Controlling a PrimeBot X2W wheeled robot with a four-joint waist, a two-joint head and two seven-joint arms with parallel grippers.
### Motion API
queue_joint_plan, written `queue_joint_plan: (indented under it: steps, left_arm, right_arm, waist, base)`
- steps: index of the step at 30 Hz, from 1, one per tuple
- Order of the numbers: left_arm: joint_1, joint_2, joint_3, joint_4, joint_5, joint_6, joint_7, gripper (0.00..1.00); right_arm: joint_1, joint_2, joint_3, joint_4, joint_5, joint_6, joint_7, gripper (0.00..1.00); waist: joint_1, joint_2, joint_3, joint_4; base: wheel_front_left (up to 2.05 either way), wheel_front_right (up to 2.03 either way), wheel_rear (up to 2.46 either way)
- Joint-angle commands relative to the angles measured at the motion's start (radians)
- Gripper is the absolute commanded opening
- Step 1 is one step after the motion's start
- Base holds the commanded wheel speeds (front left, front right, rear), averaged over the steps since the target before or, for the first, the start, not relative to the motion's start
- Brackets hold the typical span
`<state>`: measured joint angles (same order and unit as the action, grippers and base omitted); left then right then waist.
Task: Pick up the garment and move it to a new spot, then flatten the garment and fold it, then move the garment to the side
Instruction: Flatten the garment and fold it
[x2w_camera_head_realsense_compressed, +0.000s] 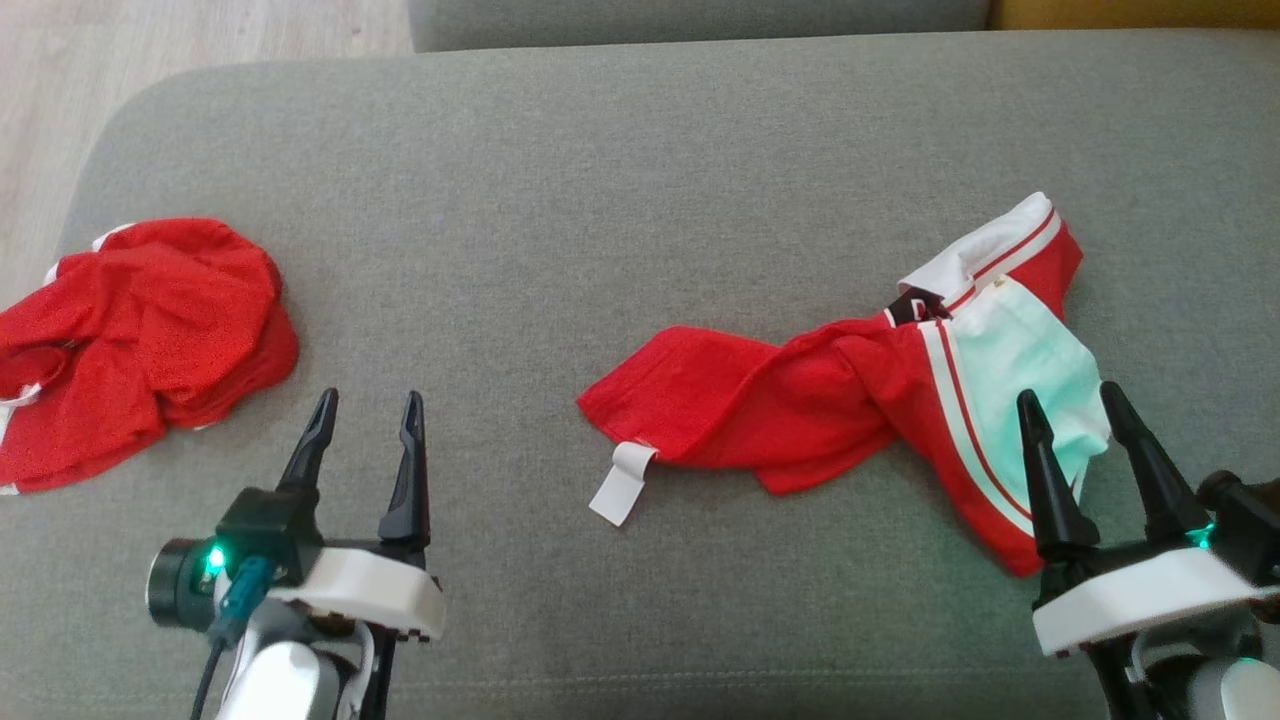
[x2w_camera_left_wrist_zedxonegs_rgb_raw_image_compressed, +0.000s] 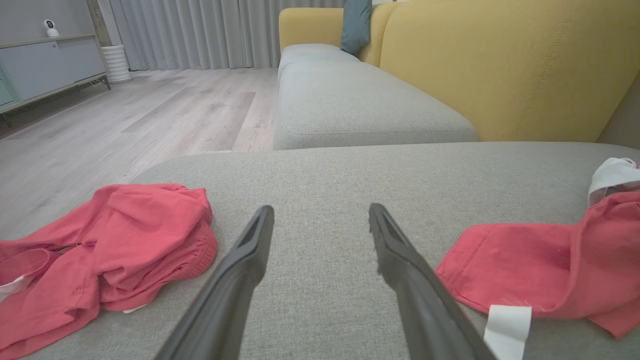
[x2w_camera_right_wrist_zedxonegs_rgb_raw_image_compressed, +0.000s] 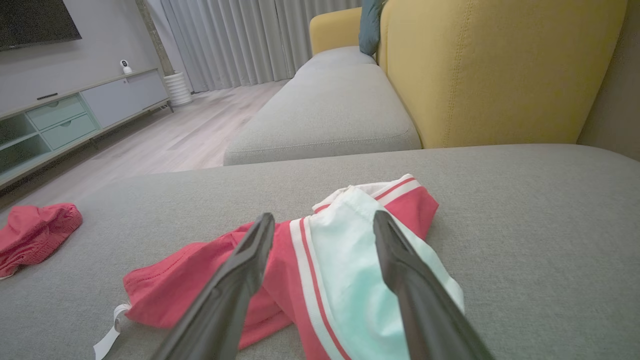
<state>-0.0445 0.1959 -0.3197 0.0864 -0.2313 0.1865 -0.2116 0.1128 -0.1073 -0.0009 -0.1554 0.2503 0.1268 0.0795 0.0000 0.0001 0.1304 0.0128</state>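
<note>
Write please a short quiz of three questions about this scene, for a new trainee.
1. True or false: the left gripper is shut on the crumpled red garment.
2. Choose one: in the head view, the fingertips of the right gripper stand over which part of the red and white garment? A) its white panel B) its loose white tag C) its black label
3. Fill the gap: both garments lie on a grey ____.

Key: 1) False: it is open and apart from that garment. 2) A. 3) cushion.
</note>
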Motion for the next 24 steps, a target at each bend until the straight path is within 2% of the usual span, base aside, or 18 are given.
queue_joint_plan:
  steps: [1,7,11,17,19,24]
  left_arm:
    - [-0.045,0.02,0.029,-0.036,-0.007,0.009,0.0,1.0]
    - [-0.077,0.024,-0.003,-0.036,0.007,-0.01,0.015,1.0]
    - [-0.187,-0.014,-0.084,0.023,0.002,-0.083,0.092,1.0]
    - [-0.313,-0.062,-0.153,0.199,-0.029,-0.167,0.22,1.0]
    - [-0.341,-0.072,-0.162,0.261,-0.041,-0.182,0.255,1.0]
    - [-0.369,-0.082,-0.167,0.35,-0.061,-0.185,0.313,1.0]
  right_arm:
    - [-0.035,-0.012,0.019,-0.033,0.006,0.004,0.003,1.0]
    - [-0.042,-0.011,0.02,-0.036,0.01,0.004,0.005,1.0]
    - [-0.071,-0.016,0.033,-0.04,0.014,0.004,0.005,1.0]
    - [-0.1,-0.019,0.045,-0.025,0.021,0.004,0.0,1.0]
    - [-0.106,-0.017,0.048,-0.019,0.023,0.004,-0.003,1.0]
    - [-0.11,-0.017,0.044,-0.004,0.028,0.004,-0.006,1.0]
  waist:
    - [0.0,-0.0001,0.001,0.001]
    - [0.0,-0.0001,0.027,0.0]
    - [0.0,-0.0001,0.08,-0.021]
    - [0.0,-0.0001,0.134,-0.059]
    - [0.0,-0.0001,0.144,-0.07]
    - [0.0,-0.0001,0.152,-0.087]
  base:
    - [0.0,0.0,0.0]
    - [0.0,0.0,0.0]
    - [0.0,0.0,0.0]
    - [0.0,0.0,0.0]
    - [0.0,0.0,0.0]
    - [0.0,0.0,0.0]
